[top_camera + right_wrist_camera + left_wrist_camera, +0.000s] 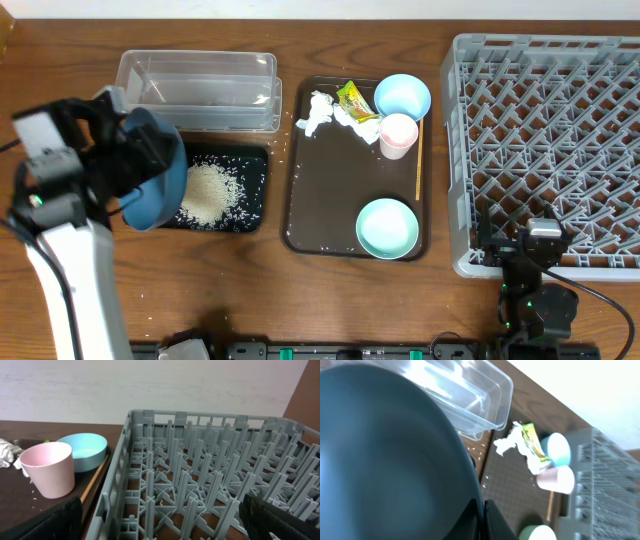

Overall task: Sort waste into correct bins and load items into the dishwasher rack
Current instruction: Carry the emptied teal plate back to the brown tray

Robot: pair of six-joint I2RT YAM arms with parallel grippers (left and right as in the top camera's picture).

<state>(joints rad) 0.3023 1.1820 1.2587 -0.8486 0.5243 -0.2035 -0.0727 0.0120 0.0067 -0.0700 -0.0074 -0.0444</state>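
Left gripper (148,148) pinches the one blue dish (157,200), tilted over rice (208,193) in the black tray (252,160), one clear tub (197,85) beyond. Right gripper (160,522) gapes before the rack (200,480); one cup (49,475), two bowls (402,97) (387,227) leftward.

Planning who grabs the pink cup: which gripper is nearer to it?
Right. The right gripper is at the rack's near corner, right of the cup; the left gripper, holding the dish, is far left over the black tray.
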